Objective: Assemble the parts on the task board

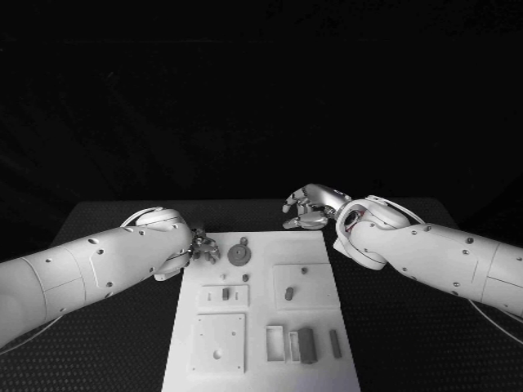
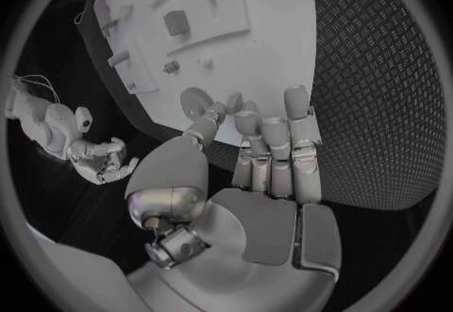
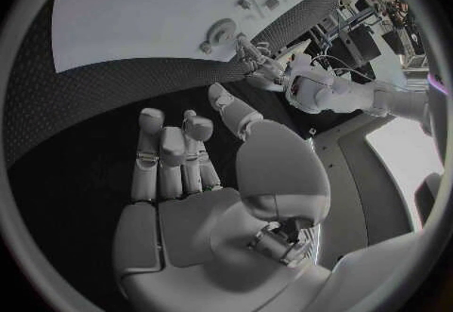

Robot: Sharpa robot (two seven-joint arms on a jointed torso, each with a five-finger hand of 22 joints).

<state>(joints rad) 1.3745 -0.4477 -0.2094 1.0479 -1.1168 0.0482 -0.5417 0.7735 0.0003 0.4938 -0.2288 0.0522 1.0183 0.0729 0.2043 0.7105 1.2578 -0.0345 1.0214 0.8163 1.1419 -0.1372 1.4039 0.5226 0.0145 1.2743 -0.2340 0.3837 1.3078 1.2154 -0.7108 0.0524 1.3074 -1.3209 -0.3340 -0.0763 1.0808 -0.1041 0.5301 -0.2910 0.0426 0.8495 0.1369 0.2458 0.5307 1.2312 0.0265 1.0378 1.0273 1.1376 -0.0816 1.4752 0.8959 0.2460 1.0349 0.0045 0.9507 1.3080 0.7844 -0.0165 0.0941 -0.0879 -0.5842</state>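
Both hands are empty with their fingers apart. One, the left hand, sits at the far left edge of the task board, and its fingertips are just beside a round grey part that lies flat on the white plate. On the other side, the right hand hangs over the black table just past the board's far right corner, touching nothing. More small parts lie nearer the robot: little pegs in square plates, and a row of grey blocks near the close edge. I think the round part is small and flat, so the fingers could slip and push it away. A bump on the board could also knock the other pieces loose.
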